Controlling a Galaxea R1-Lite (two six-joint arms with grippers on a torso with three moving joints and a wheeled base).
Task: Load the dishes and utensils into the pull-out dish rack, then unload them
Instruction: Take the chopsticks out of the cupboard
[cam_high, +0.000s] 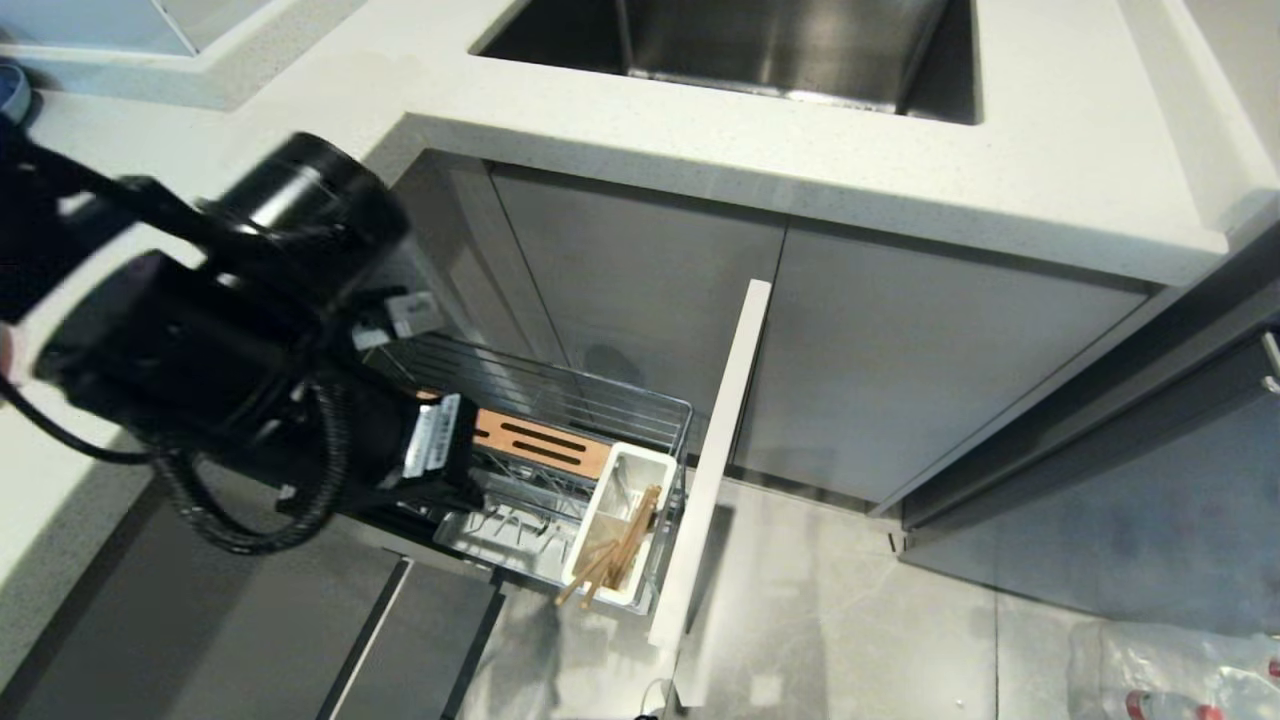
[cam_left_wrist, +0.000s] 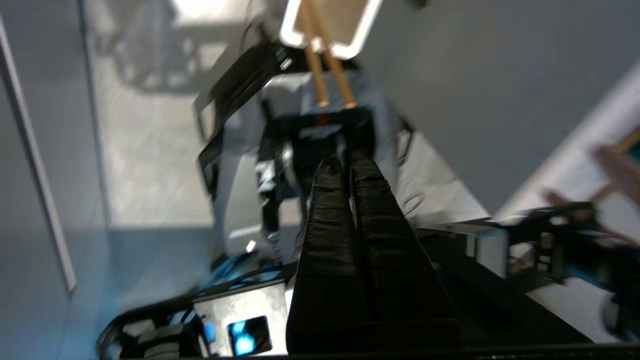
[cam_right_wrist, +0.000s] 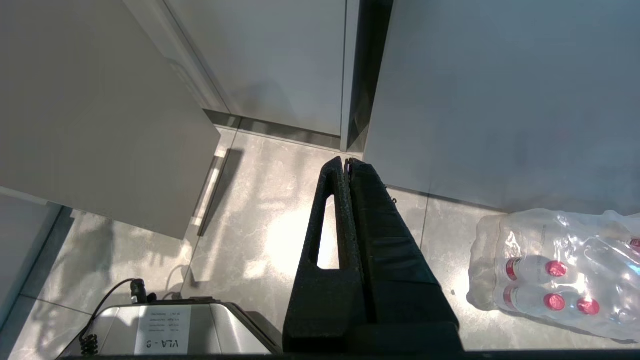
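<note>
Below the sink counter (cam_high: 800, 150), the pull-out dish rack (cam_high: 560, 440) stands drawn out from the grey cabinets, its tall pale front panel (cam_high: 712, 460) edge-on at the rack's outer end. Just inside that panel sits the white utensil caddy (cam_high: 622, 470), the chopsticks (cam_high: 612, 562) leaning in it with their tips poking over its rim. The brown slotted insert (cam_high: 540, 443) lies on the caddy's far side from the panel. The left arm (cam_high: 230, 330) reaches over the rack's inner half, hiding what lies there; its gripper is visible from the head camera.

From the left wrist, the left gripper (cam_left_wrist: 350, 167) shows its two black fingers pressed together, holding nothing. Beyond its tips appear the white caddy rim (cam_left_wrist: 295, 37) and the two wooden chopsticks (cam_left_wrist: 330, 70), apart from the fingers.

From the right wrist, the right gripper (cam_right_wrist: 346, 162) hangs closed and empty over the tiled floor (cam_right_wrist: 250, 210), well away from the rack, near a shrink-wrapped pack of red-capped bottles (cam_right_wrist: 555, 270).
</note>
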